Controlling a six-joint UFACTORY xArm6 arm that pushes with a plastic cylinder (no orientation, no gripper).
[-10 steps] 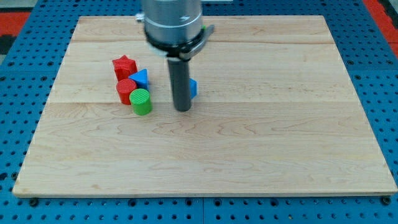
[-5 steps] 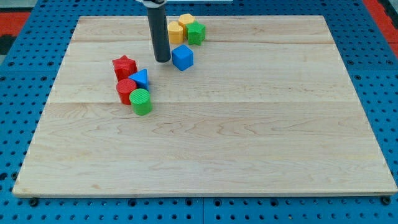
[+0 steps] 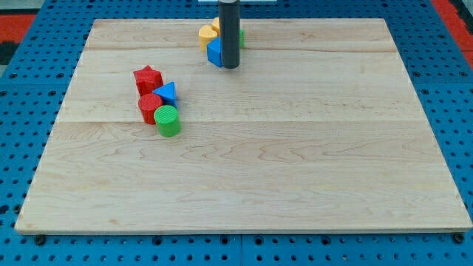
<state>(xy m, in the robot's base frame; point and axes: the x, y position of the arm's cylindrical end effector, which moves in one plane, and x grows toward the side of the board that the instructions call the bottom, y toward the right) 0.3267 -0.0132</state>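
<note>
My tip rests on the wooden board near the view's top, touching the right side of a blue cube. Just above the cube, partly behind the rod, sit a yellow block and a green block of which only a sliver shows. Farther to the view's left lies a tight cluster: a red star, a blue triangle, a red cylinder and a green cylinder.
The board lies on a blue pegboard surface with a red area at the view's top left corner.
My tip moved from the blue cube's left side to its right side. The blue cube now sits higher, against the yellow and green blocks.
</note>
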